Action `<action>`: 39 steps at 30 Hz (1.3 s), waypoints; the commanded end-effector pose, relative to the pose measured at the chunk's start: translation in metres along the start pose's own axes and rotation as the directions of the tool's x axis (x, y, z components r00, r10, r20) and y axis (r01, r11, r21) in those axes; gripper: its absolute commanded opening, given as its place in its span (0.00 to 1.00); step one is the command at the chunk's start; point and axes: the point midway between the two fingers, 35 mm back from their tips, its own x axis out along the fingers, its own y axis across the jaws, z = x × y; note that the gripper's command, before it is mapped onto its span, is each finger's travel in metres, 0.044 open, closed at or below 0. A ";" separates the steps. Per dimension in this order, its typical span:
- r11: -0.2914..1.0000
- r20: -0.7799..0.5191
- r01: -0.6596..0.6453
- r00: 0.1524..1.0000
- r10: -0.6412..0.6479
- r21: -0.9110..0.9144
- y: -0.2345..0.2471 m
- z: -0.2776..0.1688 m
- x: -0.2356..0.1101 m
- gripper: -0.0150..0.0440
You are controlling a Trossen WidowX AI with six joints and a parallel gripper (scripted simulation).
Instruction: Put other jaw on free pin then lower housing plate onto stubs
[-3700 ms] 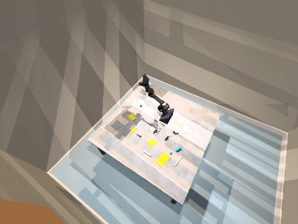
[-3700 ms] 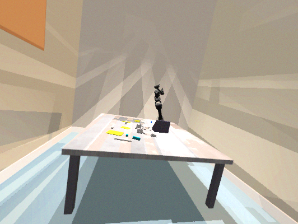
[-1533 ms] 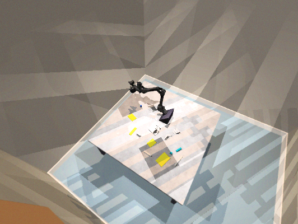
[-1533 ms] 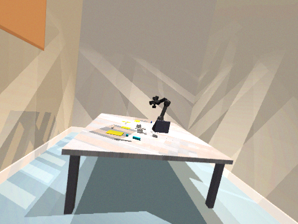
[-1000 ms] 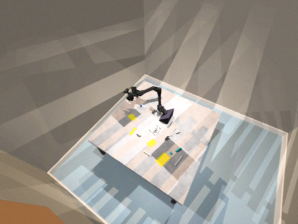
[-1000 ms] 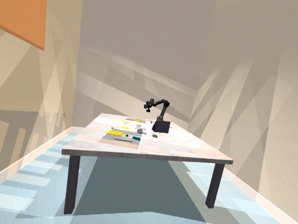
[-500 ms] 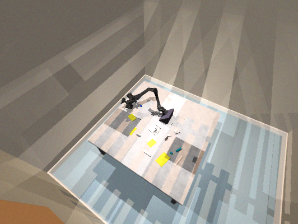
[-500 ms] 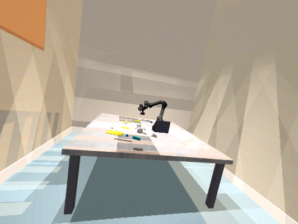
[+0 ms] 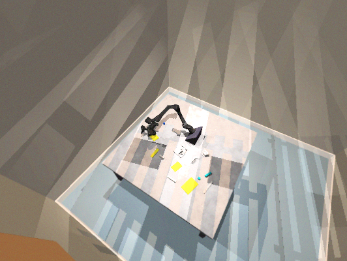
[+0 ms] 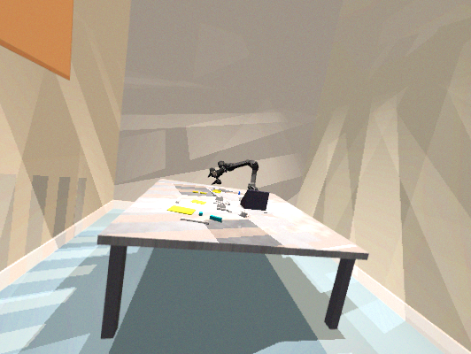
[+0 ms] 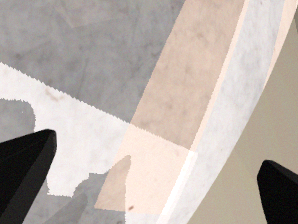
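Note:
A small white assembly (image 9: 182, 151) (image 10: 221, 205) lies near the middle of the table, in front of the arm's dark base. A small pale part (image 9: 205, 153) (image 10: 243, 214) lies to one side of it, and a curved pale part (image 9: 194, 160) lies nearby in the top view. Which are jaws or housing plate, and how they sit on pins, is too small to tell. My gripper (image 9: 145, 132) (image 10: 212, 178) (image 11: 161, 157) is open and empty, above the far-left part of the table in the top view, well away from the assembly. The wrist view shows only table top and its edge between the fingers.
Yellow flat pieces (image 9: 190, 185) (image 9: 176, 166) (image 10: 181, 210) and a yellow bar (image 9: 154, 153) lie around the table (image 9: 212, 225). A teal block (image 9: 208, 174) (image 10: 216, 219), a small teal piece (image 9: 199, 178) and thin pale rods lie near the front. A blue piece (image 9: 164, 123) lies below the arm.

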 end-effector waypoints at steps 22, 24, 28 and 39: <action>0.856 0.323 -0.205 0.864 0.386 -0.474 0.093 0.219 -0.013 1.00; 0.837 0.335 -0.202 0.849 0.409 -0.509 0.100 0.233 -0.020 1.00; 0.793 0.354 -0.188 0.819 0.452 -0.579 0.116 0.260 -0.035 1.00; 0.601 0.336 -0.127 0.730 0.595 -0.789 0.169 0.323 -0.080 1.00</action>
